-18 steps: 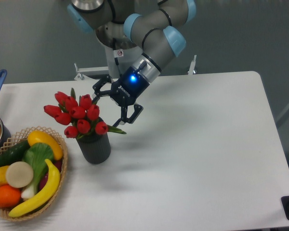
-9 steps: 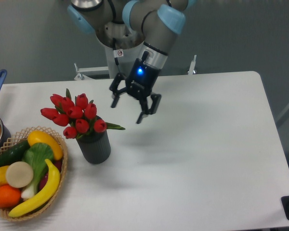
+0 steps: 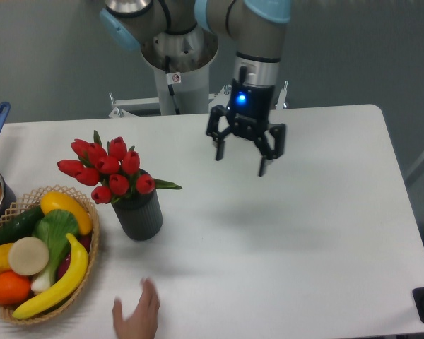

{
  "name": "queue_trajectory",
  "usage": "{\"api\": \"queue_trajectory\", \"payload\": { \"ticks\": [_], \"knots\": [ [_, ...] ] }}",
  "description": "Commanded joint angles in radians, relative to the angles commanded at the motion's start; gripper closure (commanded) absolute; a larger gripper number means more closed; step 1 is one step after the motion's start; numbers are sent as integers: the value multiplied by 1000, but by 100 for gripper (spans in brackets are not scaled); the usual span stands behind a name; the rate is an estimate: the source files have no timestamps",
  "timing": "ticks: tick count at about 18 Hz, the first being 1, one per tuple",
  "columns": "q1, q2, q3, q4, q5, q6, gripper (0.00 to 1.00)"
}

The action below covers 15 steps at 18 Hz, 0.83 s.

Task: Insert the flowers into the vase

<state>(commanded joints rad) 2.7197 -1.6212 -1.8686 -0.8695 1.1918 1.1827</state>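
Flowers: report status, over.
Gripper open, empty, above the table right of the vase. Flowers stand in vase. A hand at front edge.

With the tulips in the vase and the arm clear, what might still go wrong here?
The flowers lean left out of the vase, toward the basket, so the vase might tip. A hand reaches in at the table's front edge; if it nears the vase, a bump could topple it. The gripper hangs with its jaws open.

Even, soft overhead light — faint shadows on the table (image 3: pixel 325 233) — slightly grainy.
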Motion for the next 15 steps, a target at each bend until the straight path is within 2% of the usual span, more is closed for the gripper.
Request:
{"api": "queue_trajectory", "payload": {
  "ticks": [2, 4, 6, 8, 10, 11, 12, 15],
  "knots": [
    [0, -47, 51, -29, 29, 5, 0],
    [0, -109, 103, -69, 124, 11, 0],
    [-3, -153, 150, -83, 192, 14, 0],
    [-11, -244, 222, -95, 238, 14, 0],
    [-34, -290, 293, -152, 316, 15, 0],
    [-38, -301, 321, -178, 339, 15, 0],
    [-38, -302, 325, -180, 339, 15, 0],
    [-34, -293, 301, -166, 339, 14, 0]
  ]
}}
